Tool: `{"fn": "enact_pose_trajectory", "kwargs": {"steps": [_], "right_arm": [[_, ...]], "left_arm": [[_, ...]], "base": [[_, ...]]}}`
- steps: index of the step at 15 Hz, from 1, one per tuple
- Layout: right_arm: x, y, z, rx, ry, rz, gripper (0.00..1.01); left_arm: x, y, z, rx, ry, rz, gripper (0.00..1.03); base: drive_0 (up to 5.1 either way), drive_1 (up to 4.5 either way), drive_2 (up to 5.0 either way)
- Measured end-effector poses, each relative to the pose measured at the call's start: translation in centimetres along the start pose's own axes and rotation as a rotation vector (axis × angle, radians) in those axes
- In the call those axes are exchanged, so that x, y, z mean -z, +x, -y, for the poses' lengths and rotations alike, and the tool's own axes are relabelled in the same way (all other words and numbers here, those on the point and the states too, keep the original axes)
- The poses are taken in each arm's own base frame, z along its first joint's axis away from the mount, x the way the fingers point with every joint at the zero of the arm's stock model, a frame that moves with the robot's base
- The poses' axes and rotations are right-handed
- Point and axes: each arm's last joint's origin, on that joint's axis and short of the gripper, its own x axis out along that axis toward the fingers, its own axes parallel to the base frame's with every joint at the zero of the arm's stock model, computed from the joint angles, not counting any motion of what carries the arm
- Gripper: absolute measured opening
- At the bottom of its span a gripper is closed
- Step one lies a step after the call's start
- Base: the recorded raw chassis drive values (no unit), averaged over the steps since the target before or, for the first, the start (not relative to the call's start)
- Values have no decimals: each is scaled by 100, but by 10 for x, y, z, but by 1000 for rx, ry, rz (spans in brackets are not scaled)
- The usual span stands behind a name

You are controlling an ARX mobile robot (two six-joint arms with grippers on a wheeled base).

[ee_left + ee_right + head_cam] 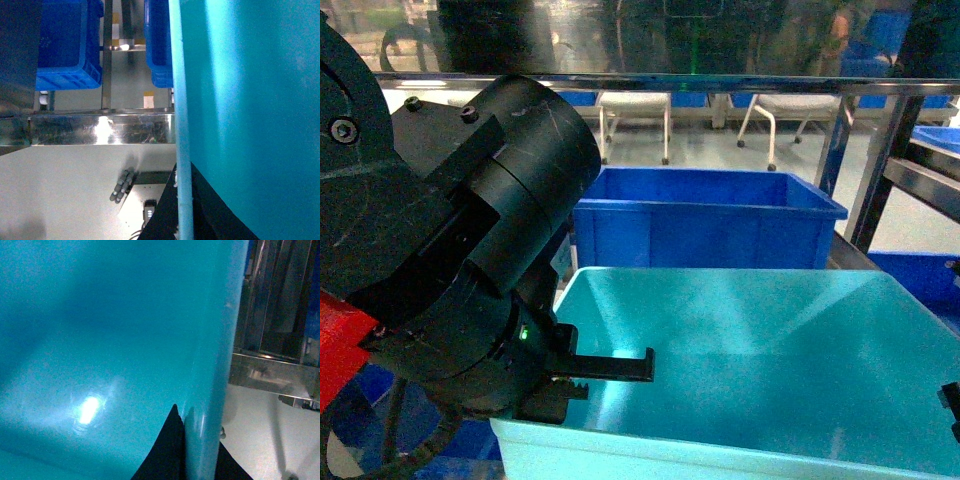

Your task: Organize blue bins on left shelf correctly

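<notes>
- You are carrying the light turquoise bin between both arms, right in front of the head camera, so it is filling the lower half of that view; this looks like the transport step, with the bin lifted and not yet set on the left shelf.
- A dark blue crate is sitting just beyond the bin's far rim, under the shelf's steel rail, and more dark blue crates are showing in the left wrist view beyond a steel beam.
- Your left gripper is biting the bin's left rim, one finger inside the wall and one outside, clamped on it.
- Your right gripper is straddling the bin's right wall in the right wrist view, dark fingers on either side; I judge it clamped too.
- Next, you are needing a free roller lane; none is showing here, so be keeping the bin level and both grips even while you are looking for it.
</notes>
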Motion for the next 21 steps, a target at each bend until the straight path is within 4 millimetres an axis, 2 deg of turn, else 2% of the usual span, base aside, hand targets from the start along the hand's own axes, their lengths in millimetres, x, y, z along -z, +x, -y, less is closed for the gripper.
{"fn": "enact_pose_trajectory", "kwargs": {"steps": [3, 21], "right_arm": [[0, 0, 0, 1, 0, 0, 2], [0, 0, 0, 1, 0, 0, 2]], "left_arm": [[0, 0, 0, 0, 0, 1, 2], [0, 0, 0, 0, 2, 0, 2]], "base": [[-1, 429, -432], [0, 0, 0]]}}
